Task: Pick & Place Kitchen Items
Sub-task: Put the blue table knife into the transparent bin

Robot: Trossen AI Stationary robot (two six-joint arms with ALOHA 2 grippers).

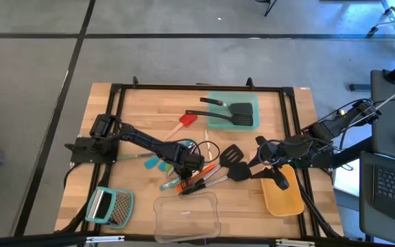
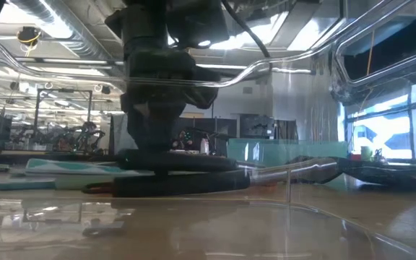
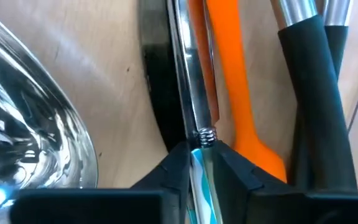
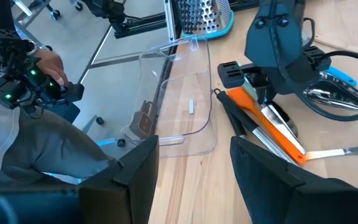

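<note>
While the left claw [image 1: 184, 167] is pinched almost shut on a thin steel tool [image 3: 194, 118] in the utensil pile at mid-counter [image 1: 142, 103], an orange tool [image 3: 232, 81] touching it could be dragged along. The right claw [image 1: 271, 167] is held open, empty, near the yellow tray [image 1: 286, 199].

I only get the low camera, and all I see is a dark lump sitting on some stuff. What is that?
Observer: That is the left gripper, down on a pile of utensils mid-table.
Operator: Has it got hold of anything?
Observer: Its wrist camera shows the fingers pinched around a slim steel tool, right beside an orange tool.
Operator: And the other arm?
Observer: The right gripper is open and empty, near the yellow container.
</note>
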